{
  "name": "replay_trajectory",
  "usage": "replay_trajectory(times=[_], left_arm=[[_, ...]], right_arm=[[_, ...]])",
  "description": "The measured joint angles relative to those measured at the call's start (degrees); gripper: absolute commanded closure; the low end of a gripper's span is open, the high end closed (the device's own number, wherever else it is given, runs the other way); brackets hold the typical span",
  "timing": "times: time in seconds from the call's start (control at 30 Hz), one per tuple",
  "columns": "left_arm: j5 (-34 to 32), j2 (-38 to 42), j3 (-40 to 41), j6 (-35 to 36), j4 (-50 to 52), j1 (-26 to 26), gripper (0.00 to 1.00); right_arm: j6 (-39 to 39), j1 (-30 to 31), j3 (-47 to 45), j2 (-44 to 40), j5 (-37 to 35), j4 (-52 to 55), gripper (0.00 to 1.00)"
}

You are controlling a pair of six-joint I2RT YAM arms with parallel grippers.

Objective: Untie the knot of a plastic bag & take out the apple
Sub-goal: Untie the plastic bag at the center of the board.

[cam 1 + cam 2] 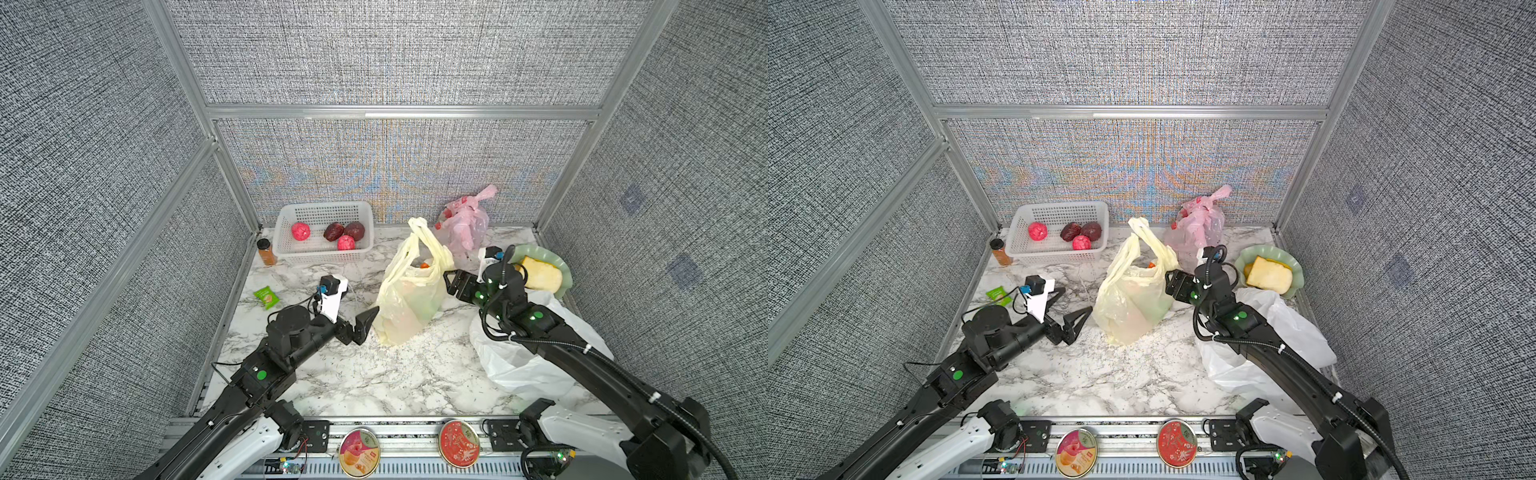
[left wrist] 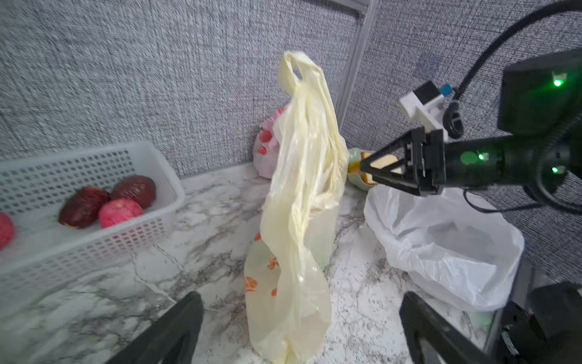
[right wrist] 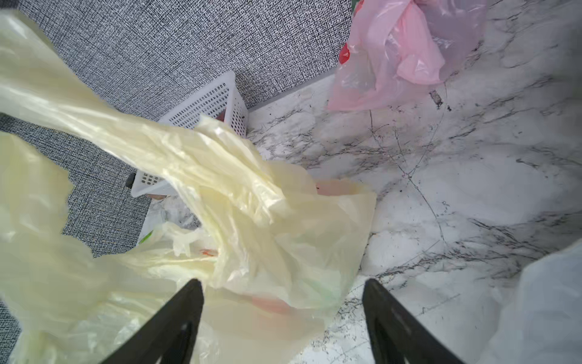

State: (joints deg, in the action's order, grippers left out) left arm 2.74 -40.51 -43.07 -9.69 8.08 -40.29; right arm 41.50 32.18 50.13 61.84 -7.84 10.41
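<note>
The left tool [image 1: 367, 326] and right tool [image 1: 449, 282], both spread wide and empty, flank the yellow bag [image 1: 409, 299]

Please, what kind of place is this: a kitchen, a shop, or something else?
Probably a robot test booth in a lab, not a kitchen: grey fabric panels in an aluminium frame enclose a marble-pattern table, and the left arm and right arm are mounted at its front edge.

Bag [image 1: 409, 299] at table [image 1: 374, 374] centre; basket [image 1: 324, 206] behind it to the left, plate [image 1: 544, 251] to its right.
</note>
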Motion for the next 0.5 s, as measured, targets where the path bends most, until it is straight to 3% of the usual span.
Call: replay_trajectory(times=[0.23,0.3,0.5], left_arm=[[2.05,-22.69,-15.13,2.64,2.84,0.26,0.12],[3.39,-27.41,-17.07,2.84,3.37,0.26,0.2],[3.52,-33.16,-14.62,2.34,3.21,0.26,0.79]], right_arm=[[8.17,5.42,-0.02,5.05,0.83,0.74,0.1],[10.25,6.21,0.74,7.63,1.81,-0.33,0.1],[15.08,6.16,1.75,13.79,2.27,-6.84,0.14]])
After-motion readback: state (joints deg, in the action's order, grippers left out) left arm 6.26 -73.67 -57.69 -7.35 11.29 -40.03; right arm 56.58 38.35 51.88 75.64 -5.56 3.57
